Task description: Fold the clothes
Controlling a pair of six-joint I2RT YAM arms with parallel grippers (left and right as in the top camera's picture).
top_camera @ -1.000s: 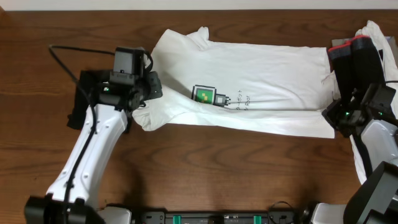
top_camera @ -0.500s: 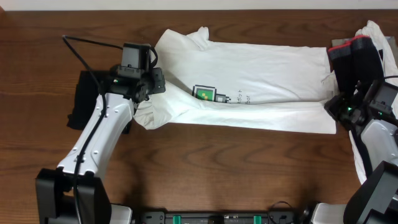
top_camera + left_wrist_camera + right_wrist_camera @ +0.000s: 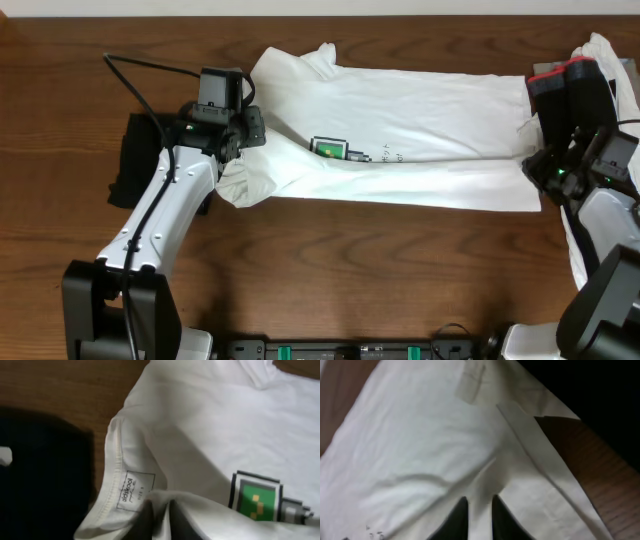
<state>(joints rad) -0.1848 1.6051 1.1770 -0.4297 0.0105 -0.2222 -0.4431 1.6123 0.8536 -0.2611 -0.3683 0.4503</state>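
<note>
A white T-shirt lies spread across the table, its near long edge turned up over its middle. The fold half covers the green pixel print, which also shows in the left wrist view. My left gripper stands at the collar end. Its fingers pinch a ridge of white cloth beside the neck label. My right gripper is at the hem end. Its dark fingers stand close together with a fold of the shirt between them.
A black garment lies on the wood left of the left arm and fills the left wrist view's left side. A pile of black, red and white clothes sits at the right edge. Bare wooden table runs along the front.
Both grippers have carried the shirt's near edge toward the back, so the fold now covers more of the print. The left arm swung back and rightward.
</note>
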